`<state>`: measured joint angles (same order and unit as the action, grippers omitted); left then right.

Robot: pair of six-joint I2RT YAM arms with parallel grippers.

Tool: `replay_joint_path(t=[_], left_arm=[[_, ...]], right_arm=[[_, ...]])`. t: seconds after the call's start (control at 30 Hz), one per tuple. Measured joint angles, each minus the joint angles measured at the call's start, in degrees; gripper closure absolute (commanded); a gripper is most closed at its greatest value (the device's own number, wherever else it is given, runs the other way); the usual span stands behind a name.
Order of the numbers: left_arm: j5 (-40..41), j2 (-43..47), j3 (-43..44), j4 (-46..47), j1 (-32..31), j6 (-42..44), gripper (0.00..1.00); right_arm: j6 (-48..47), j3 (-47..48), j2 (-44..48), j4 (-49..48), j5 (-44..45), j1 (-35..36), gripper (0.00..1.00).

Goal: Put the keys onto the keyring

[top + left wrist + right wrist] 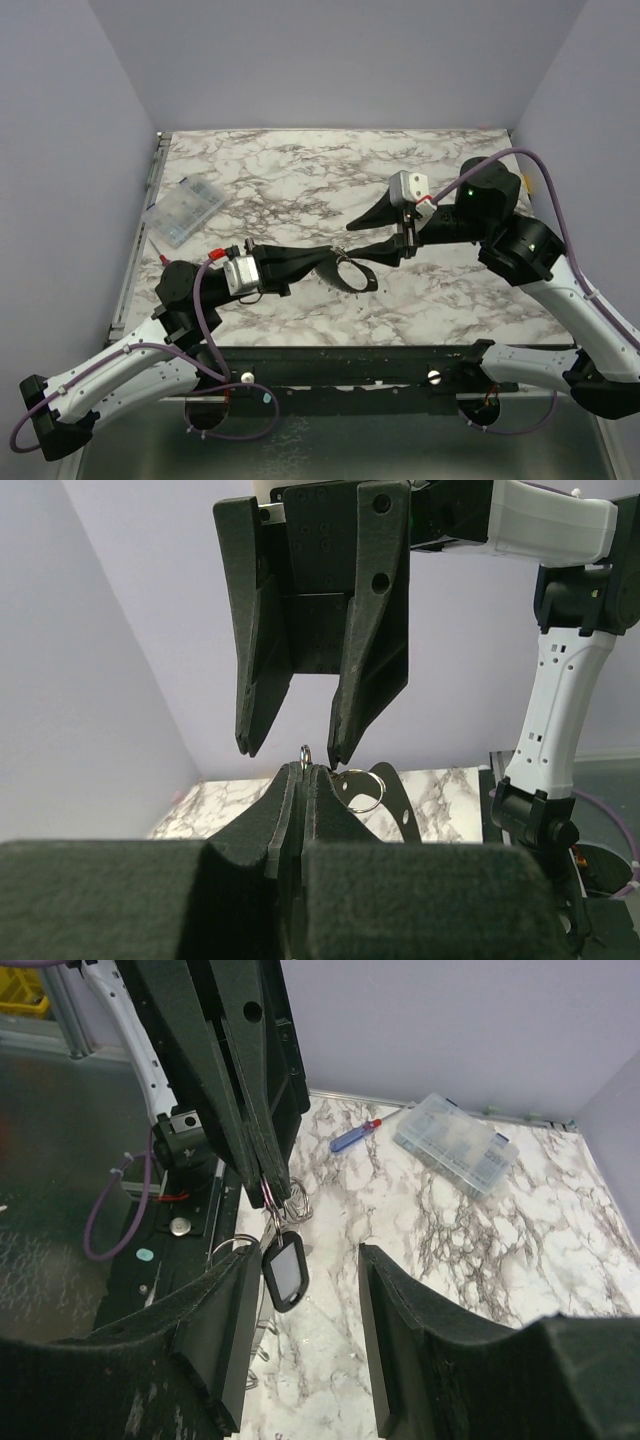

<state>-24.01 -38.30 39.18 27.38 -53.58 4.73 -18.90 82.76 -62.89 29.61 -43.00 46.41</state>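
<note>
Where my left gripper (303,770) clenches: thin silvery metal keyring (305,752), at fingertips.
Right gripper (290,755): released, flanking keyring.
Black oblong key (285,1270): dangling beneath.

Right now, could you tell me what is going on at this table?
The left gripper is shut on the keyring, holding it above the marble table with the dark key dangling below. The right gripper, jaws open, is poised right at it, gripping nothing.
</note>
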Motion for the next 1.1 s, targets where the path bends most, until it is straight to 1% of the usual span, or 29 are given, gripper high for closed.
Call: replay_joint_path(t=[0.17, 0.2, 0.3, 0.53, 0.7, 0.93, 1.0, 1.1], left_arm=[[0.0, 0.0, 0.0, 0.7, 0.0, 0.0, 1.00], [0.0, 0.0, 0.0, 0.7, 0.0, 0.0, 1.00], [-0.1, -0.2, 0.0, 0.9, 0.0, 0.0, 1.00], [-0.8, -1.6, 0.0, 2.4, 0.0, 0.0, 1.00], [-1.6, -3.1, 0.5, 3.9, 0.0, 0.0, 1.00], [-2.3, -3.7, 0.8, 5.8, 0.0, -0.1, 1.00], [-2.4, -3.7, 0.9, 6.0, 0.0, -0.2, 1.00], [-2.4, -3.7, 1.4, 6.3, 0.0, -0.5, 1.00]], right_arm=[[-0.2, 1.2, 0.0, 0.3, -0.1, 0.0, 0.49], [-0.2, 1.5, 0.0, 0.3, -0.2, 0.0, 0.50], [-0.1, 2.8, -0.1, 0.4, -1.3, 0.0, 0.58], [0.2, 5.0, -1.5, 0.5, -5.1, 0.0, 0.63], [0.5, 5.0, -2.8, 0.5, -6.3, 0.0, 0.62], [0.4, 5.0, -3.2, 1.2, -6.9, 0.0, 0.55], [0.4, 5.0, -3.2, 1.9, -7.0, 0.0, 0.55], [0.4, 5.0, -3.4, 2.8, -7.5, 0.0, 0.59]])
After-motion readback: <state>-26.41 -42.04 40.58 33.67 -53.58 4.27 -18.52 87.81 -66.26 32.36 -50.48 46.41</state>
